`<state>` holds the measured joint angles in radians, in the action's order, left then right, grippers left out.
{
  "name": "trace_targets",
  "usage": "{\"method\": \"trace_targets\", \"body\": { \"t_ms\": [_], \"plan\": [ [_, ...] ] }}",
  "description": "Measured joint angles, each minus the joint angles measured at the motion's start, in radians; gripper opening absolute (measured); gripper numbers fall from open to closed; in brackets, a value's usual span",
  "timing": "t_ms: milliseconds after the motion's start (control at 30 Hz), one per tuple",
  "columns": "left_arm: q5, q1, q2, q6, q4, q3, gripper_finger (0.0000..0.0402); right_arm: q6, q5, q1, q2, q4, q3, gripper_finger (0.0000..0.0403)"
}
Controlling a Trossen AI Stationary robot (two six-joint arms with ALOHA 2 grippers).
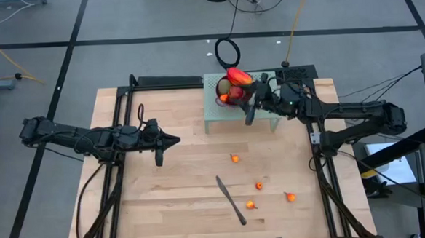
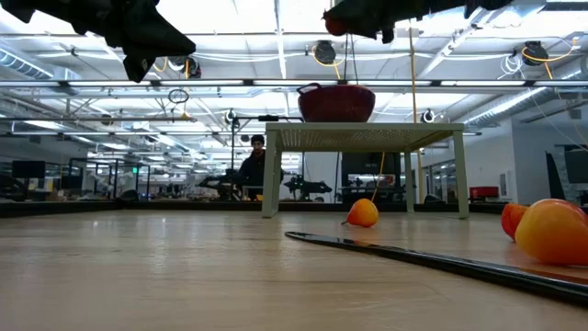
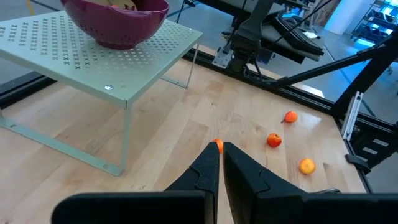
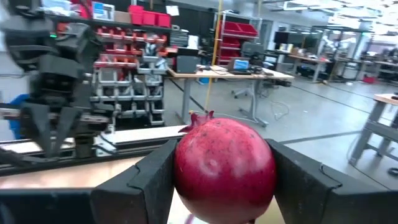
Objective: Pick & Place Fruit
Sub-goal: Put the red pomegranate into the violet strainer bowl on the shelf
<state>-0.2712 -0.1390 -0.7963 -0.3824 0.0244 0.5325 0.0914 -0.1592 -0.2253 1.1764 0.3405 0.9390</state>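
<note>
Up over the purple bowl (image 1: 231, 93), the right claw (image 4: 224, 180) grips a dark red pomegranate (image 4: 224, 167), apparently for dropping in, while the left claw (image 1: 176, 140) waits clenched.

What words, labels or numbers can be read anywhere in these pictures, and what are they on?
No text can be read in any view.
The red bins on the shelves behind the table: any labels are too small and blurred to read.
The computer screen on the far desk: glowing, but nothing legible.
The pomegranate in the right hand: no sticker or mark.
</note>
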Motion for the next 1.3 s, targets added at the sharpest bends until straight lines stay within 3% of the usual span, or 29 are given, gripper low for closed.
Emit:
{"method": "trace_targets", "body": {
  "t_ms": [500,933,1300],
  "plan": [
    [-0.001,0.000,0.000,0.000,0.000,0.000,0.0021,-0.007,0.032,-0.043,0.036,-0.023,0.024,0.0220],
    [-0.001,0.000,0.000,-0.015,0.001,-0.001,0.0021,0.075,0.029,-0.072,0.202,-0.440,0.321,0.0221],
    [-0.001,0.000,0.000,-0.012,0.000,-0.001,0.0021,0.078,-0.024,-0.095,0.208,-0.635,0.357,0.0221]
  ]
}}
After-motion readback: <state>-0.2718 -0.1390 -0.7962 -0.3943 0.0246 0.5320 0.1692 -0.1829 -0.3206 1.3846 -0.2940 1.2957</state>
